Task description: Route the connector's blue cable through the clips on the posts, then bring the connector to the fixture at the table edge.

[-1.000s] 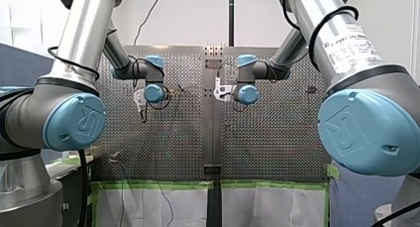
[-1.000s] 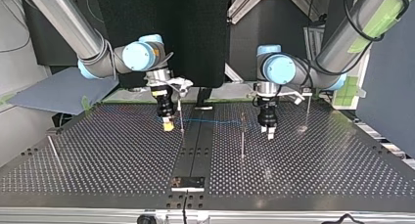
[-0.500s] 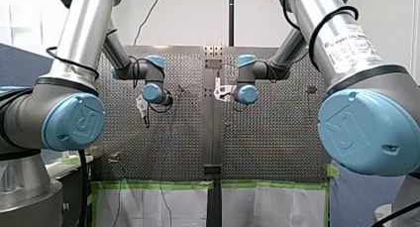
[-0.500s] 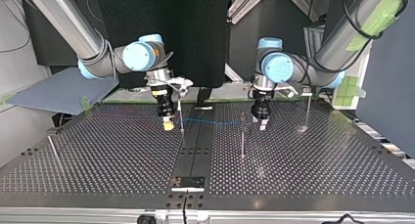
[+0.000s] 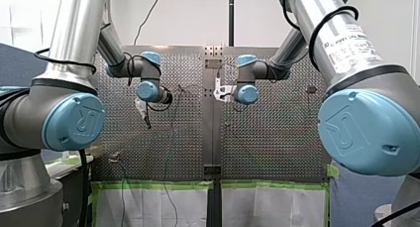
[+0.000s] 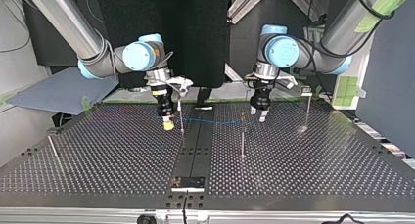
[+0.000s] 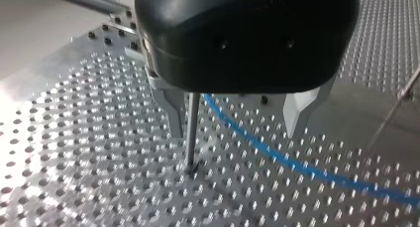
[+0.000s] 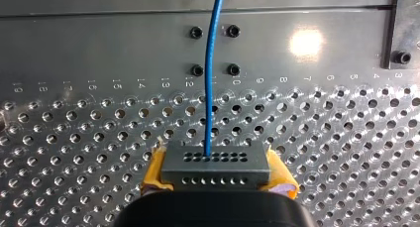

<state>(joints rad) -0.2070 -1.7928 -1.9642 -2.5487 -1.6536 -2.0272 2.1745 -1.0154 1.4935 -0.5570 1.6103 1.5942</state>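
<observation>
Perforated counter (image 6: 122, 155): left fingers (image 7: 297, 113), spread and empty, have swung over the cable (image 7: 277, 155) beside a post (image 7: 190, 133), poised to grasp it; right fingers (image 8: 154, 170) clamp the connector (image 8: 215, 165).

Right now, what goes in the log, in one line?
right gripper: shut on connector | left gripper: open, cable under it, post beside

Showing silver tubes (image 5: 79, 24) and light-blue joint caps (image 5: 74, 122), trailing black cables (image 5: 341, 9), wearing a white printed label (image 5: 352, 46) near one grey elbow (image 5: 386, 83).
</observation>
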